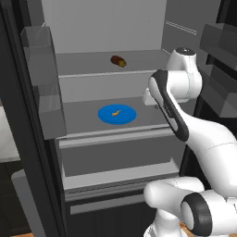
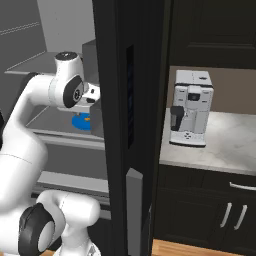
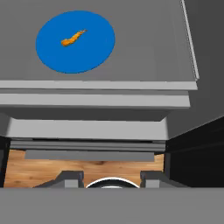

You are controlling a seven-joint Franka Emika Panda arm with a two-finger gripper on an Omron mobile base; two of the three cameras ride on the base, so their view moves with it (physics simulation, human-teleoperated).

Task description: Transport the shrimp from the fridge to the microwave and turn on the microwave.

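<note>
Shelf (image 1: 83, 118) around blue plate (image 1: 105, 118) bare; door bins (image 1: 44, 83) crowd left side.

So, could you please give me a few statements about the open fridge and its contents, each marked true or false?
1. The shrimp lies on the blue plate. True.
2. The dark brown-red food item sits on the same shelf as the plate. False: it is on the shelf above.
3. The end effector grips the shrimp. False: it is well apart from the plate, holding nothing.
4. A coffee machine stands on the counter. True.
</note>
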